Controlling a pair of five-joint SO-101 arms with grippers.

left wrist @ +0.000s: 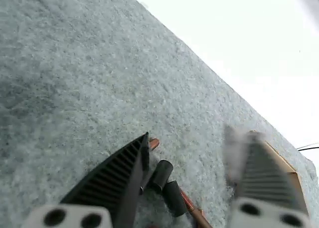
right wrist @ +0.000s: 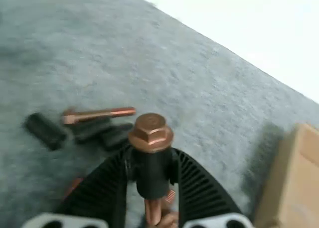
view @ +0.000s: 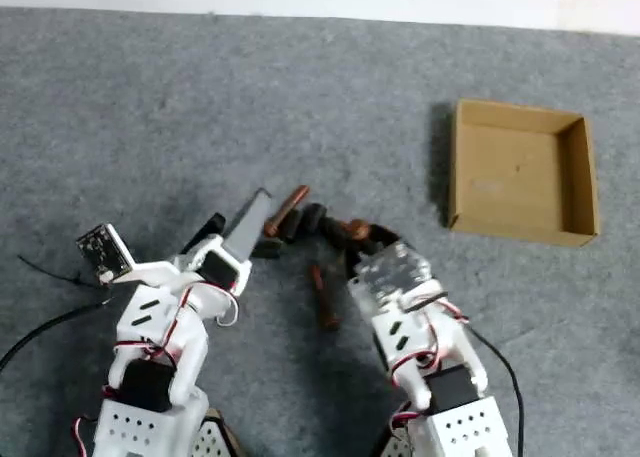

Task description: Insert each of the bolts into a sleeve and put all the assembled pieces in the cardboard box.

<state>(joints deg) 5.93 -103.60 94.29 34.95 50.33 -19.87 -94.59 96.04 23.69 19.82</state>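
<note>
**A:** Where does the cardboard box (view: 468,182) sit?

**B:** At the right of the high view, flat on the grey surface (view: 150,107), open side up with its floor showing. It is well apart from the cluster of parts near the centre of the frame.

**A:** And the right gripper (right wrist: 151,160)?

**B:** It is clamped on a black sleeve (right wrist: 152,178), which stands upright between its fingers. A copper bolt (right wrist: 150,132) is seated in that sleeve. The hex head rests on the sleeve's top end and the shaft tip pokes out below. In the high view this gripper is just right of centre, at the right end of the cluster.

**A:** The left gripper (left wrist: 195,138)?

**B:** Spread wide, with nothing between its fingers. In the high view it is left of centre and points up and to the right, toward the parts.

**A:** What lies loose on the surface?

**B:** A loose bolt (view: 287,209) lies slanted at the centre of the high view, close to the left gripper's tip. Just to its right are several loose sleeves (view: 312,220), black and lying on their sides, bunched between the two grippers. A second bolt (view: 322,295) lies lower in the frame, between the two arms and apart from the sleeves.
</note>
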